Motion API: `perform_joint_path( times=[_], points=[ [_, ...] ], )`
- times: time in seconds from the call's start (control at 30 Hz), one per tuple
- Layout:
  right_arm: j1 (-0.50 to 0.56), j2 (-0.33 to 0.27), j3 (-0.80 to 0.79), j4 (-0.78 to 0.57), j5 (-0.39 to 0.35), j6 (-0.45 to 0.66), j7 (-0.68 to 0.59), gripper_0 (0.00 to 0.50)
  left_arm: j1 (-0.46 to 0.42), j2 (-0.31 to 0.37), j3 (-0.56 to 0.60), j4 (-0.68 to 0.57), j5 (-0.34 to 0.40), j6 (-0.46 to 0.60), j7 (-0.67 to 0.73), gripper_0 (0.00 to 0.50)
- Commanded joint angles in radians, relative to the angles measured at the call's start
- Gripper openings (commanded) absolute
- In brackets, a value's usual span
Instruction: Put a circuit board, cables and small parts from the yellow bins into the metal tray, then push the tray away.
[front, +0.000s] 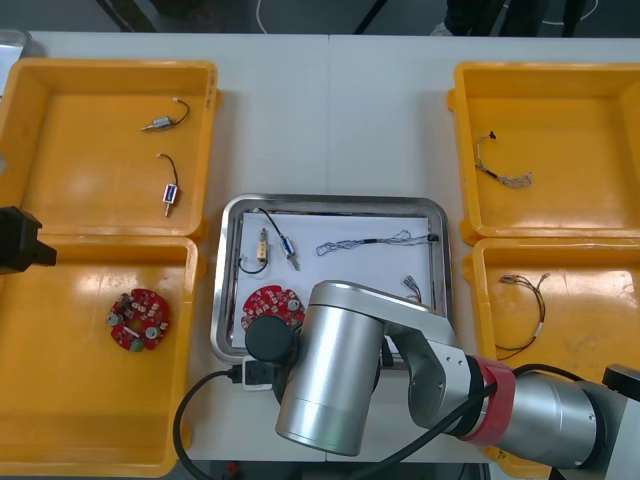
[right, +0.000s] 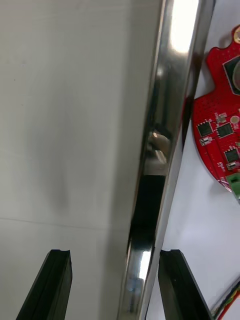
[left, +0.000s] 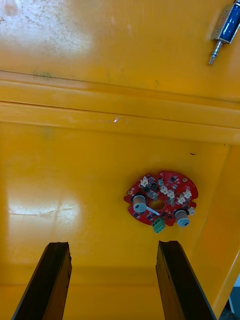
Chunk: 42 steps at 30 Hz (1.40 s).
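The metal tray (front: 335, 203), white inside, lies at the table's middle and holds a red circuit board (front: 272, 303), two small metal parts (front: 263, 247), a blue and white cable (front: 375, 241) and a red and yellow cable (front: 412, 287). My right arm (front: 340, 370) covers the tray's near edge. Its gripper (right: 115, 252) is open and low, with the tray's shiny rim (right: 155, 150) between the fingers and the board (right: 220, 135) just inside. My left gripper (left: 112, 245) hangs open over the near left bin, above another circuit board (left: 161, 201).
The far left bin (front: 110, 75) holds two small metal parts (front: 165, 118) with black leads. A cable (front: 500, 165) lies in the far right bin and another (front: 525, 310) in the near right bin. My left arm (front: 20, 240) sits at the left edge.
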<state>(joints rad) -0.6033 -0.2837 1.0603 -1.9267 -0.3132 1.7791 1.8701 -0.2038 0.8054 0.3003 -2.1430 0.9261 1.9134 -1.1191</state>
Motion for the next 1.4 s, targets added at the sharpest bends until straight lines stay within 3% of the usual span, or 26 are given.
perform_joint_path(
  times=[0.03,1.1,1.2,1.23,1.3,1.33,1.4],
  points=[
    [0.011,0.027,0.018,-0.009,0.029,-0.006,-0.026,0.5,0.014,0.044,0.029,-0.031,0.008,0.007,-0.088,0.5],
    [0.011,0.014,0.018,-0.009,0.065,-0.006,-0.029,0.489,0.014,0.044,0.029,-0.031,0.008,0.007,-0.088,0.5],
    [0.011,0.011,0.018,-0.009,0.069,-0.006,-0.029,0.262,0.014,0.044,0.029,-0.031,0.008,0.007,-0.088,0.5],
    [0.011,0.011,0.018,-0.008,0.069,-0.006,-0.029,0.218,0.014,0.044,0.029,-0.031,0.008,0.007,-0.088,0.5],
    [0.011,0.009,0.018,-0.009,0.071,-0.006,-0.029,0.038,0.014,0.044,0.029,-0.031,0.008,0.007,-0.088,0.5],
    [0.011,0.009,0.018,-0.009,0.071,-0.006,-0.028,0.0,0.014,0.044,0.029,-0.031,0.008,0.007,-0.088,0.5],
    [0.01,0.008,0.017,-0.009,0.072,-0.006,-0.026,0.0,0.014,0.044,0.029,-0.031,0.008,0.007,-0.088,0.5]
  ],
)
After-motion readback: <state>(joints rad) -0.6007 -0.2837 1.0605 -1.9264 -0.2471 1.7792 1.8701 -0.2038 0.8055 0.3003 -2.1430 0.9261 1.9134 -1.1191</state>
